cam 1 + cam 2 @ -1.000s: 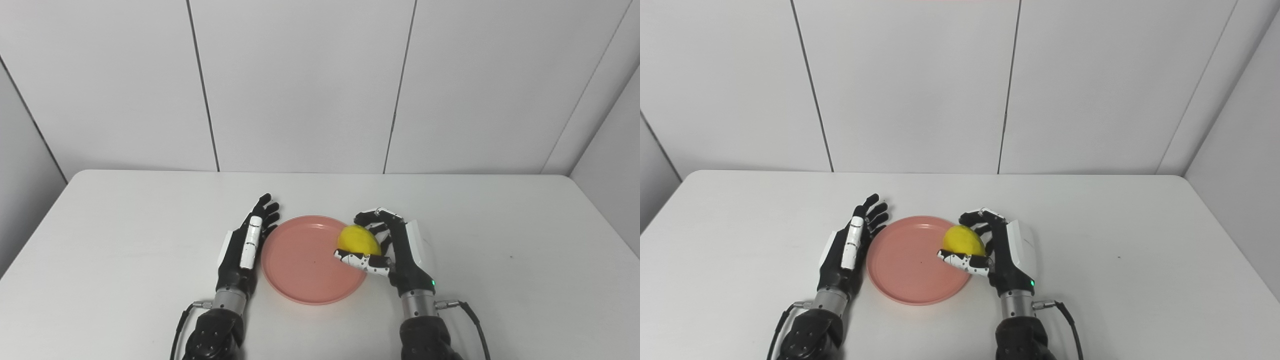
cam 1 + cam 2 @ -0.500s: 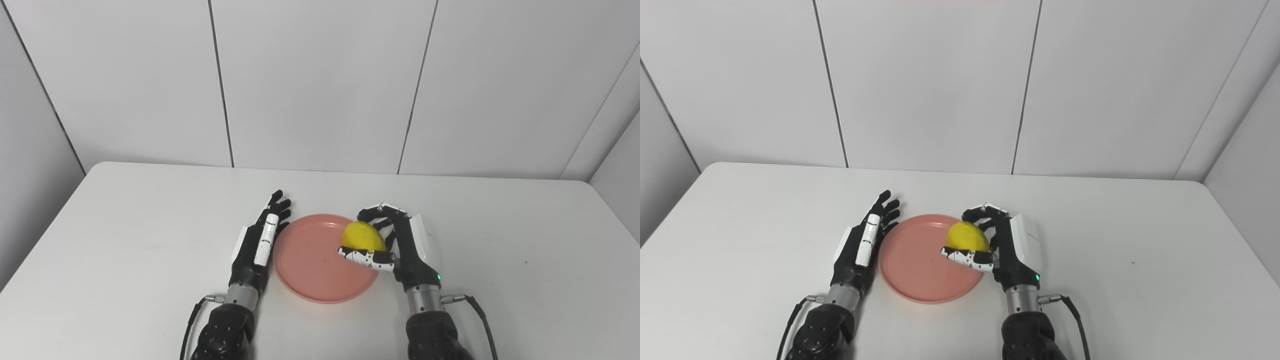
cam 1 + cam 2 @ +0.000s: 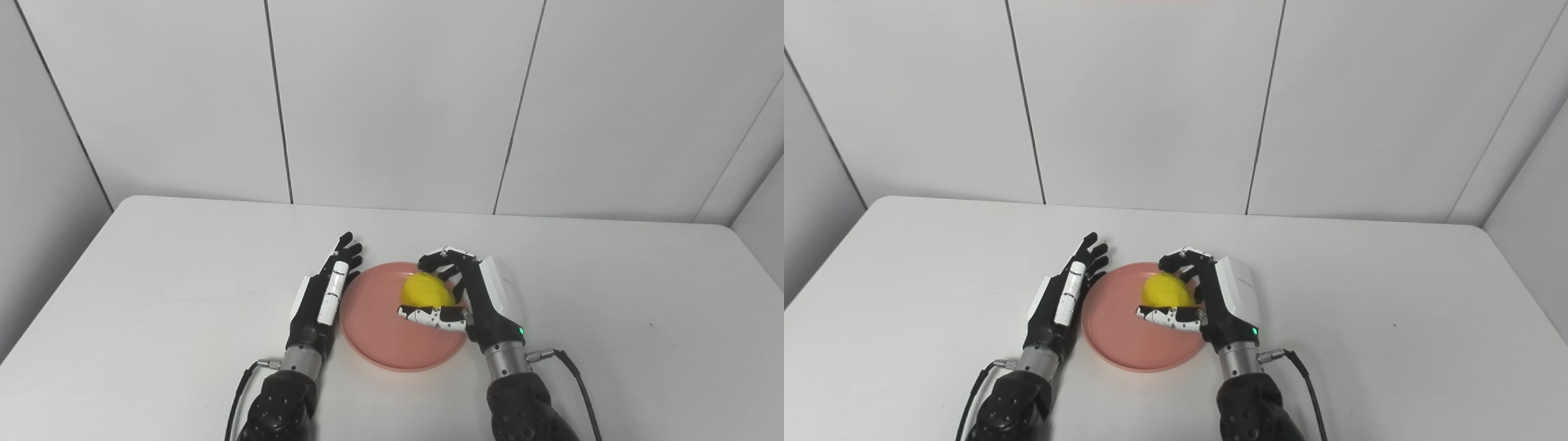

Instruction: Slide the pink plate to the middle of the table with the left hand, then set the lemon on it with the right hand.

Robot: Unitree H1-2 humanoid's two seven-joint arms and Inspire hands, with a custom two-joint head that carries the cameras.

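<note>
The pink plate [image 3: 398, 321] sits about mid-worktop [image 3: 153, 275]. The right hand [image 3: 471, 297] comes in from its 3 o'clock side, fingers [image 3: 438, 260] curled over the lemon [image 3: 425, 291], thumb under it; whether the lemon touches the plate I cannot tell. The left hand [image 3: 321, 297] stands on its edge at 9 o'clock, fingers straight and empty. My worry: released early or high, the lemon could roll toward the 3 o'clock rim and off, or the thumb could nudge the plate.

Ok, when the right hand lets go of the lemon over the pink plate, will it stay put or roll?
The lemon looks rounded and smooth, so it may roll a little. The pink plate has a raised rim that would probably stop it. The right hand holds it over the plate's right part, so a gentle release seems wise.
</note>
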